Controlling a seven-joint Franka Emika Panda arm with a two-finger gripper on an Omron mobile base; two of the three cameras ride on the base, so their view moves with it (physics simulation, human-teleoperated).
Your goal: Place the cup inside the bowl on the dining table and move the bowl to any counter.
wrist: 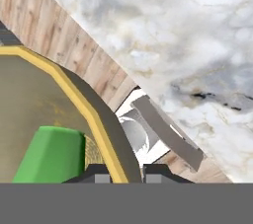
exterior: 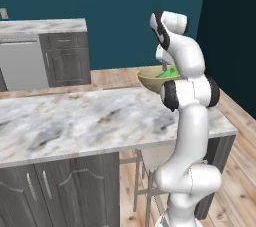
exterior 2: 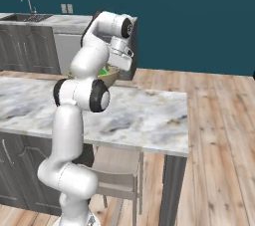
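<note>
One bowl (wrist: 29, 99) with the cup (wrist: 49, 154) lying inside it hangs from the gripper (wrist: 122, 172), lifted clear of the table (exterior: 75, 116). The first half of the task reads as done; the step in hand appears to be the carry to a counter (exterior: 42, 26).

**Gripper state.** In the hand view, one fingertip stands inside the bowl's rim and the other outside, with the wall between them. The gripper is clamped on the bowl at its rim.

**Position of the load.**
- In the hand view, the rim runs from 9 o'clock down to 6 o'clock, meeting the fingertips there. The cup sits at 7 o'clock, just beside the inner fingertip.
- In the left base view, the bowl (exterior: 152, 81) hangs above the table's far edge, partly behind the arm, with green showing over its rim.
- In the right base view, the bowl (exterior 2: 110, 75) shows behind the forearm, just under the wrist.

**Procedure for the carry.**
1. Keep the rim level. A one-sided rim grasp lets the bowl pivot, and the cup is probably free to slide or tip out.
2. Travel slowly; avoid sudden wrist rotation.
3. Keep the bowl clear of the table edge while leaving it.
4. Lower until the base rests flat on the counter before releasing.
</note>
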